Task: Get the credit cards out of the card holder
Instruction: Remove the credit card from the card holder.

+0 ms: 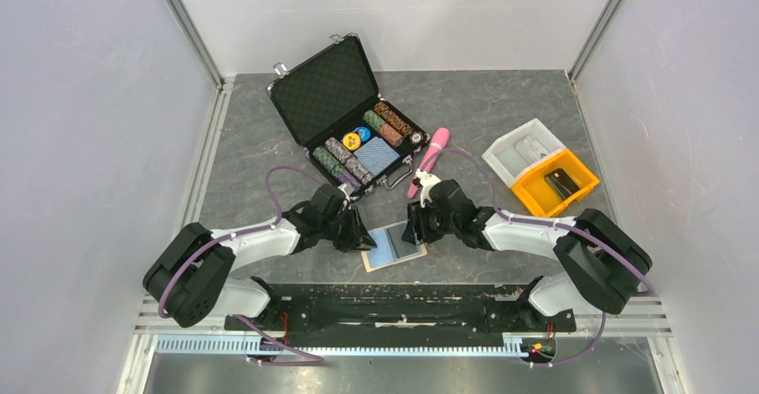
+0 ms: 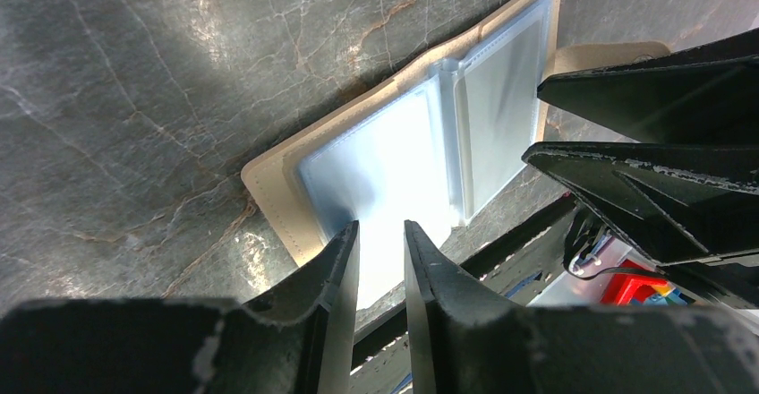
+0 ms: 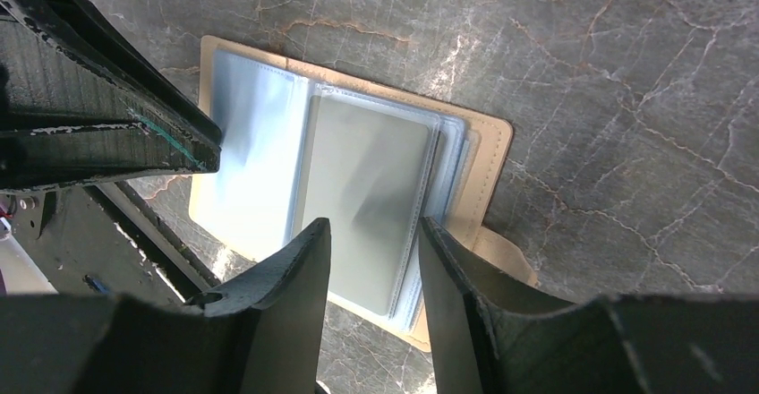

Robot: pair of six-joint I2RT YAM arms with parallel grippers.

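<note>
The tan card holder (image 1: 394,244) lies open on the grey table between my two grippers. Its clear sleeves hold a light blue card (image 3: 255,170) on one page and a silvery-grey card (image 3: 367,197) on the other. The holder's tab (image 3: 506,255) sticks out from one edge. My left gripper (image 2: 382,237) hovers at the holder's (image 2: 268,179) left edge, its jaws narrowly apart with nothing between them. My right gripper (image 3: 371,233) is open, its fingers straddling the grey card from above. In the top view the left gripper (image 1: 362,237) and right gripper (image 1: 413,228) flank the holder.
An open black chip case (image 1: 331,89) with poker chips stands behind the grippers. A pink object (image 1: 430,157) lies beside it. A white bin (image 1: 524,150) and a yellow bin (image 1: 555,184) stand at the right. The black arm base bar (image 1: 394,309) runs along the near edge.
</note>
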